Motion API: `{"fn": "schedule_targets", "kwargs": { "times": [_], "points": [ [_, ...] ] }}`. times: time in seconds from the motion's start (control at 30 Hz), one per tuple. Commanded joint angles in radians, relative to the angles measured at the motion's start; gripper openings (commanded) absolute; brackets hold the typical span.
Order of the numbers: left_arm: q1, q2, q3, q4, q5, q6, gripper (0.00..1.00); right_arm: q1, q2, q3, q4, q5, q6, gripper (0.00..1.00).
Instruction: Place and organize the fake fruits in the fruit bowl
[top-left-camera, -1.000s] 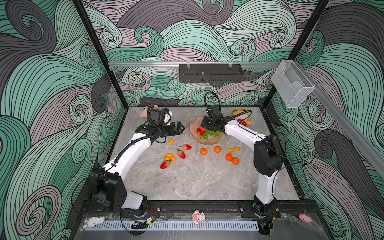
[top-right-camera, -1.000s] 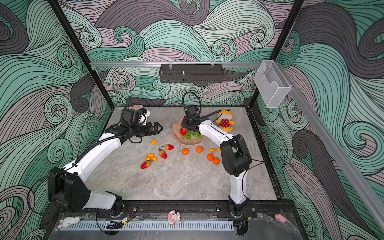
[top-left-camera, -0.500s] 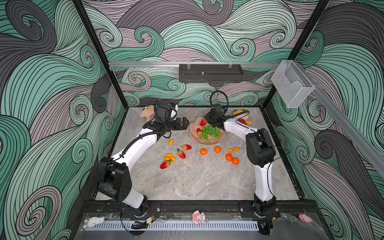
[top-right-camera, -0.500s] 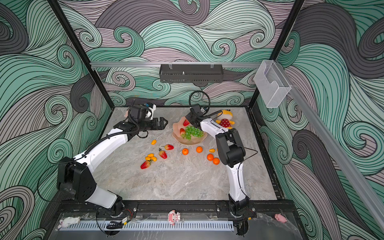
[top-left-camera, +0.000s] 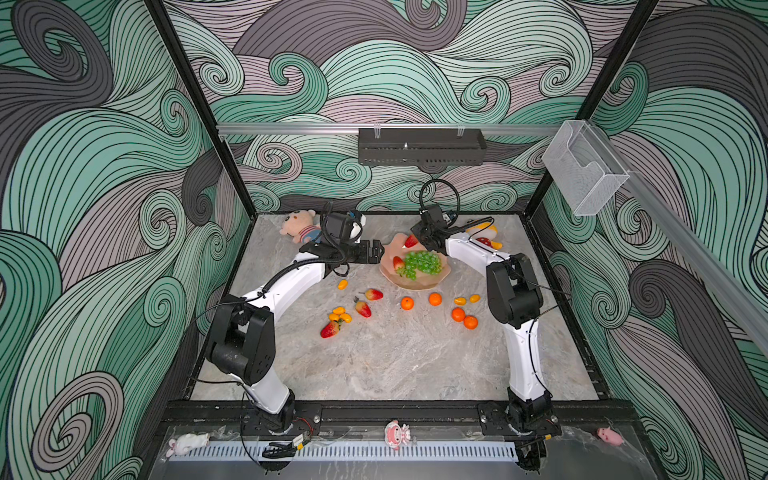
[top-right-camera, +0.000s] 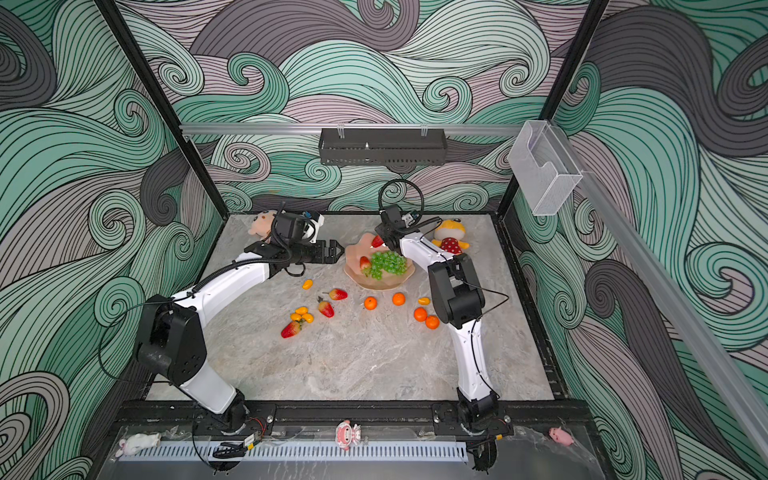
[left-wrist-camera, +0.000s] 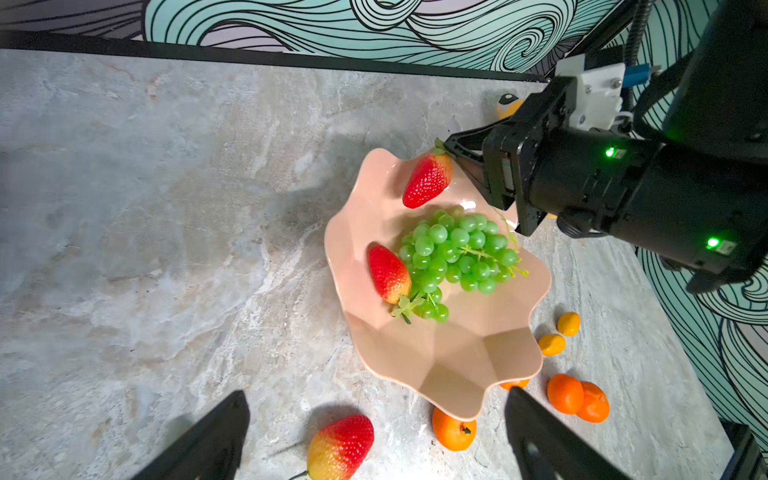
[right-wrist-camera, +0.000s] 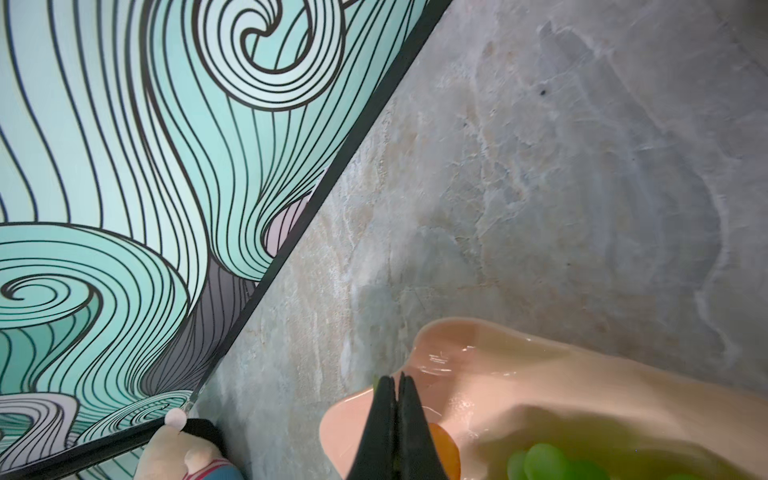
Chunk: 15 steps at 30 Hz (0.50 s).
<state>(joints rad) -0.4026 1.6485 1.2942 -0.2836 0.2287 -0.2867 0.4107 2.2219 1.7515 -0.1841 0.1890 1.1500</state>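
The salmon-pink fruit bowl (top-left-camera: 415, 284) (top-right-camera: 380, 286) (left-wrist-camera: 457, 365) (right-wrist-camera: 540, 374) holds the green grape bunch (top-left-camera: 422, 262) (top-right-camera: 388, 262) (left-wrist-camera: 457, 249) and a strawberry (top-left-camera: 398, 262) (left-wrist-camera: 388, 274). My right gripper (top-left-camera: 415, 235) (top-right-camera: 380, 237) (left-wrist-camera: 442, 145) (right-wrist-camera: 397, 380) is shut on the leafy top of a second strawberry (top-left-camera: 411, 240) (left-wrist-camera: 428, 180), which hangs over the bowl's far rim. My left gripper (top-left-camera: 376, 251) (top-right-camera: 336, 251) (left-wrist-camera: 376, 397) stands open and empty just left of the bowl. Tangerines (top-left-camera: 407, 303), kumquats (top-left-camera: 342, 284) and strawberries (top-left-camera: 363, 308) lie loose on the table in front of the bowl.
A pink plush doll (top-left-camera: 297, 226) lies at the back left behind my left wrist. A yellow plush doll (top-left-camera: 484, 232) (top-right-camera: 451, 239) lies at the back right. The back wall stands close behind the bowl, with a black shelf (top-left-camera: 422, 145) on it.
My right gripper has drawn back from over the middle of the bowl to its far rim with the strawberry. My left gripper has moved right, closer to the bowl.
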Motion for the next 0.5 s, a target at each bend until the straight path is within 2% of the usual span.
{"fn": "schedule_targets", "kwargs": {
  "times": [0.0,0.13,0.47],
  "points": [
    [-0.012,0.012,0.043,0.003,0.029,0.023,0.98,-0.009,-0.011,-0.021,-0.028,0.054,-0.022,0.06],
    [-0.016,0.017,0.046,0.000,0.029,0.020,0.98,-0.012,-0.029,-0.047,-0.033,0.073,-0.042,0.16],
    [-0.025,0.003,0.049,-0.033,0.028,-0.015,0.99,-0.019,-0.125,-0.140,-0.023,0.126,-0.107,0.27]
  ]
}}
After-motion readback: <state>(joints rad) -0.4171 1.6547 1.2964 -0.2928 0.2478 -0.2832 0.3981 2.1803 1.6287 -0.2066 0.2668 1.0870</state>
